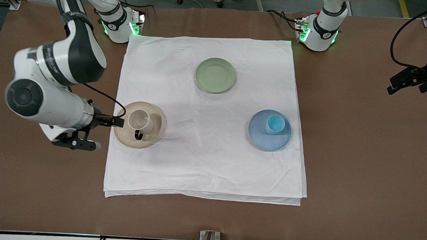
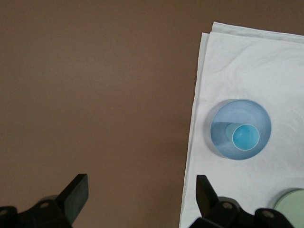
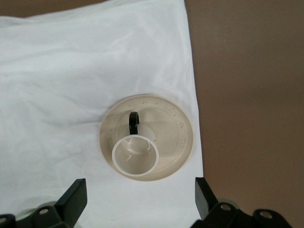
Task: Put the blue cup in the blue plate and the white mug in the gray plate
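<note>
I see a brown table (image 1: 361,149) carrying a white cloth (image 1: 204,163) spread flat, its folded edges doubled along the side nearest the front camera. Directly on the cloth I note three plates: a pale green plate (image 1: 216,75) nearer the bases, the gray plate (image 1: 154,131) at the edge toward the right arm's end, and the blue plate (image 1: 267,139) toward the left arm's end.

Robotics lab, two white arms (image 1: 55,71) bolted to a brown table (image 1: 361,160), loose cables (image 1: 407,38), rolling chair casters (image 1: 179,0) on the floor were visible.
</note>
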`<action>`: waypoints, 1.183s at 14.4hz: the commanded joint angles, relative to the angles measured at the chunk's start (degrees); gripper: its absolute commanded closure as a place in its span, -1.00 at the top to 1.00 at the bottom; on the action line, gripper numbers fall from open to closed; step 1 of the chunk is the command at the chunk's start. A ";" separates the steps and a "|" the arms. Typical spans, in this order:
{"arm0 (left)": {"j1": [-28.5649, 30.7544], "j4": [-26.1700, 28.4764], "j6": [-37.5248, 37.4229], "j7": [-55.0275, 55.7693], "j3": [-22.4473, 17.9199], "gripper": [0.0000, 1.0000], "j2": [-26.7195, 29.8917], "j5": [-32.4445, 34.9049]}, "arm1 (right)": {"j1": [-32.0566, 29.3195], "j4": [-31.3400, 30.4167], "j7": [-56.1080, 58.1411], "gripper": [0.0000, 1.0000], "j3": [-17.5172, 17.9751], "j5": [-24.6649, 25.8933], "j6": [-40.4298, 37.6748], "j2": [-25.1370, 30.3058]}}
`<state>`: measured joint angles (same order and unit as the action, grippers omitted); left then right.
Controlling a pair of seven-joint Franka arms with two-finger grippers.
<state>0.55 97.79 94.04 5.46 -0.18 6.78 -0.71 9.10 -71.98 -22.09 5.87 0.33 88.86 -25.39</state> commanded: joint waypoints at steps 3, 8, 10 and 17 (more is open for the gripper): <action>-0.20 0.04 -0.52 -0.80 -0.26 1.00 1.83 -0.08 | -5.57 5.18 -0.41 1.00 -1.47 0.20 -1.67 2.79; -0.46 -0.22 -0.17 -0.89 0.01 1.00 1.48 -0.08 | -10.60 4.22 12.20 1.00 -3.57 0.29 -1.41 8.15; -0.72 -1.45 -0.17 -0.89 0.10 1.00 1.13 -0.17 | -11.12 -0.85 16.54 1.00 -5.25 -0.33 1.55 11.30; -1.25 -10.16 -0.35 -1.06 0.10 1.00 -5.11 -0.17 | -14.82 -8.09 23.59 1.00 -5.34 0.29 4.04 16.16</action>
<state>-0.59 90.56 94.44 5.46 0.00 3.50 -0.71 -5.51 -76.78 0.90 0.08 0.35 92.86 -11.93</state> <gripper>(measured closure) 0.000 0.000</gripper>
